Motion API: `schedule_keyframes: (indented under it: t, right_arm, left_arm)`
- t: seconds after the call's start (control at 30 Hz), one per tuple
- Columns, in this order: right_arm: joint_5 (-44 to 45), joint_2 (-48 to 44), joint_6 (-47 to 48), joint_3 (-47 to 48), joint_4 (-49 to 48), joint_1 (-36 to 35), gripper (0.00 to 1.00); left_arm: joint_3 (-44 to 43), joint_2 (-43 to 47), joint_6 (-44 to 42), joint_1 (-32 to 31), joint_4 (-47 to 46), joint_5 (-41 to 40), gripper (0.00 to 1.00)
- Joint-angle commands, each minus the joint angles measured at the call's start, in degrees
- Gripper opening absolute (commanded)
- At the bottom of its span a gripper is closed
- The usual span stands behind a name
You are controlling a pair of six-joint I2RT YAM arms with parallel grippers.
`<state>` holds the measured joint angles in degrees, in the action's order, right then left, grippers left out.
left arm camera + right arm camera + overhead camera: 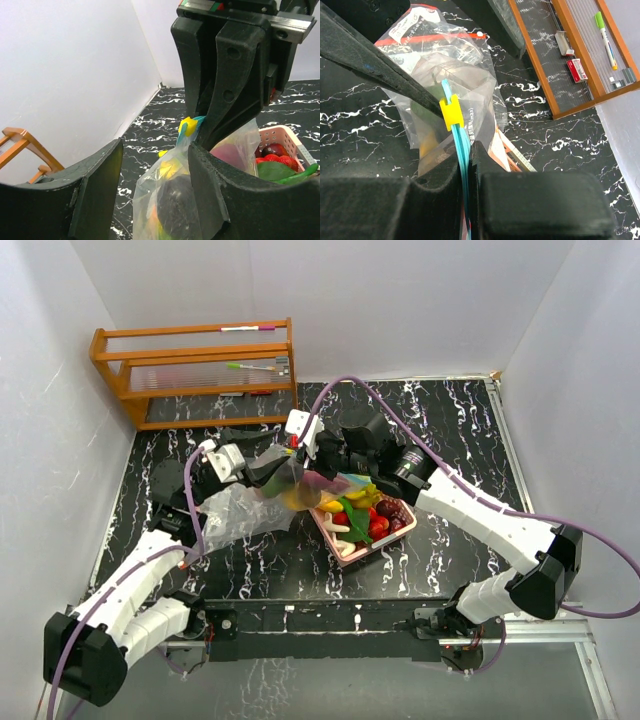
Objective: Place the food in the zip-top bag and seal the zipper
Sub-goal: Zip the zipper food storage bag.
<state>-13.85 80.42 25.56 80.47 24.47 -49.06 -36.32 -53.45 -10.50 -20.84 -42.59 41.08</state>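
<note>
Above the black surface (250, 565), hung as a clear crumpled bag (150, 200) between both hands. Carried glossy food (175, 210) inside: a dark plum, yellow and orange bits. Showed more red, green and yellow pieces in the pink tray (380, 546) just beside. Pinched tight with the right hand (466, 162) on the blue zipper strip (462, 142), next to the yellow slider (451, 112). Stood apart at the left hand (155, 150), around the bag, one finger touching it.

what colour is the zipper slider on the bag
Yellow slider on a blue zipper track; clearest in right wrist view.
</note>
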Motion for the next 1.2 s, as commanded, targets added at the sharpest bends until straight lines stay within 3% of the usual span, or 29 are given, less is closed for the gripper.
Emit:
schedule_keyframes:
  t: [0.0, 0.23, 0.53, 0.67, 0.77, 1.07, 1.17]
  right_arm:
    - [-0.76, -2.10, 0.57, 3.32, -1.46, 0.02, 0.08]
    - [-0.44, -2.46, 0.76, 3.03, -1.29, -0.01, 0.08]
    - [-0.73, -2.14, 1.07, 3.84, -0.79, -0.03, 0.08]
    - [-0.83, -2.11, 1.16, 4.08, -0.65, -0.06, 0.08]
    - [-0.83, -2.19, 1.28, 4.17, -0.60, -0.06, 0.08]
    - [-0.57, -2.20, 1.76, 4.91, 0.10, -0.06, 0.08]
    - [-0.77, -2.13, 1.84, 5.24, 0.43, -0.02, 0.08]
  left_arm:
    - [-2.55, -0.66, 3.07, -0.18, -4.30, 3.95, 0.51]
    - [-4.29, -2.77, 5.54, -0.26, -4.44, 7.42, 0.33]
    - [-5.61, -3.74, 3.73, -1.03, 0.00, 10.48, 0.25]
    - [-6.79, -4.18, 1.90, -1.37, 3.90, 11.25, 0.08]
    - [-6.99, -4.29, 1.71, -1.61, 4.96, 11.13, 0.01]
    - [-7.13, -4.22, -0.37, -2.01, 7.61, 11.85, 0.00]
    - [-7.12, -4.12, -1.16, -2.06, 8.35, 11.74, 0.09]
